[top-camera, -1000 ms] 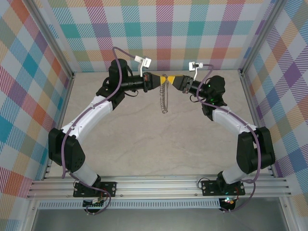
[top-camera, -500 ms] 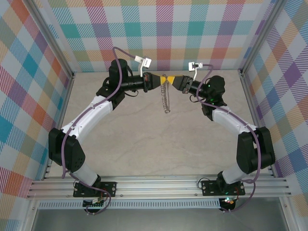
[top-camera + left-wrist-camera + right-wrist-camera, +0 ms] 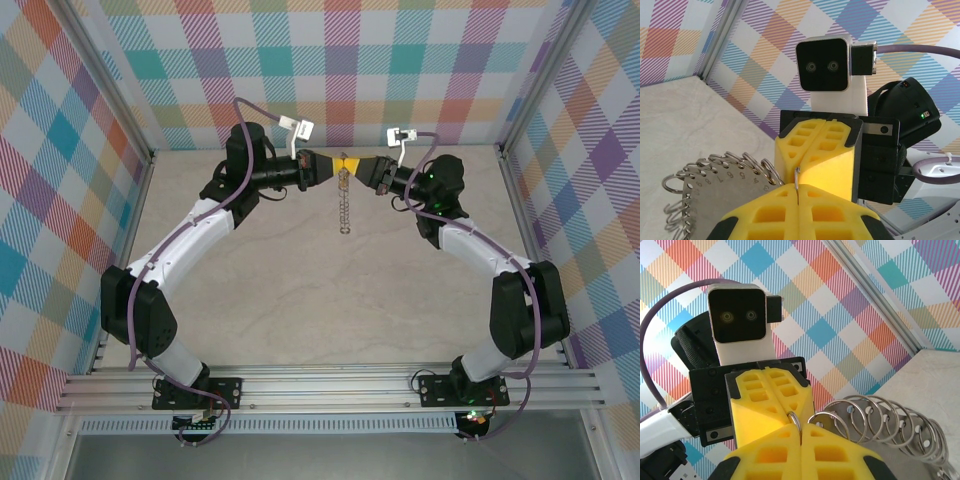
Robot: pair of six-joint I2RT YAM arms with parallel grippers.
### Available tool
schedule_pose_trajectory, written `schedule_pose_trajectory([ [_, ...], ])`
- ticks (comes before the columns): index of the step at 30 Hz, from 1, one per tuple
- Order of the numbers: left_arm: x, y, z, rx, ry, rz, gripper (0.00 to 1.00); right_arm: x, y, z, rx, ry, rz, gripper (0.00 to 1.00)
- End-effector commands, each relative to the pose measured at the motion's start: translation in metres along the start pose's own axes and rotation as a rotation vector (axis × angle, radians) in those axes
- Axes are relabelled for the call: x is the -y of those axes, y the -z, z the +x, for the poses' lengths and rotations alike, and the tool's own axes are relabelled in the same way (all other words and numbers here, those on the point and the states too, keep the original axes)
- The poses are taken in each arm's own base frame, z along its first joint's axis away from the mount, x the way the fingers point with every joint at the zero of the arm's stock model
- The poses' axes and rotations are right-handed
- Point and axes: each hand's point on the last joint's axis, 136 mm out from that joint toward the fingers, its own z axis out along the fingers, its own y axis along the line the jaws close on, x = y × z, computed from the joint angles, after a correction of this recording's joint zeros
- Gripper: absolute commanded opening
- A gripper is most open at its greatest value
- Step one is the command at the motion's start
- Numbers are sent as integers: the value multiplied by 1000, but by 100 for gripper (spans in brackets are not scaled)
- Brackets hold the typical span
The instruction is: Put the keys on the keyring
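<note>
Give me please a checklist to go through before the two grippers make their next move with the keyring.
1. Left gripper shut on a thin loop of the keyring: ok.
2. Right gripper shut on a loop too: ok.
3. Both pinch the same loop: cannot tell.
4. The two grippers meet tip to tip, in line: ok.
5. The keyring hangs straight down below the grippers: ok.
6. Its bottom end is free of the table: ok.

Left arm (image 3: 190, 235) & right arm (image 3: 480, 250) reach fwd, elbows out, wrists turned inward. Left gripper (image 3: 328, 166) & right gripper (image 3: 360, 167) meet tip-to-tip (both pinched closed on the keyring (image 3: 343, 205)).
</note>
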Motion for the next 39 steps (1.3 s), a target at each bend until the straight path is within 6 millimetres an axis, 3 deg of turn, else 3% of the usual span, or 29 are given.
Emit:
schedule_pose_trajectory([
  [1,24,-4,-10,13,-70,69,0,-5,-5,2,-27,23,-4,0],
  [5,21,0,-10,2,-96,17,3,1,3,-1,-38,42,32,0],
  [10,21,14,-16,-19,-158,-37,36,7,19,-7,-79,68,46,0],
  [15,16,22,-21,-60,-178,-49,53,6,26,-8,-182,77,9,0],
  [20,13,19,-15,-172,-163,-1,55,-1,28,-4,-307,78,-64,0],
  [24,14,14,-12,-242,-158,59,49,-5,28,-1,-370,61,-111,0],
  [39,-11,1,-4,-317,-67,132,41,4,26,5,-402,7,-141,0],
])
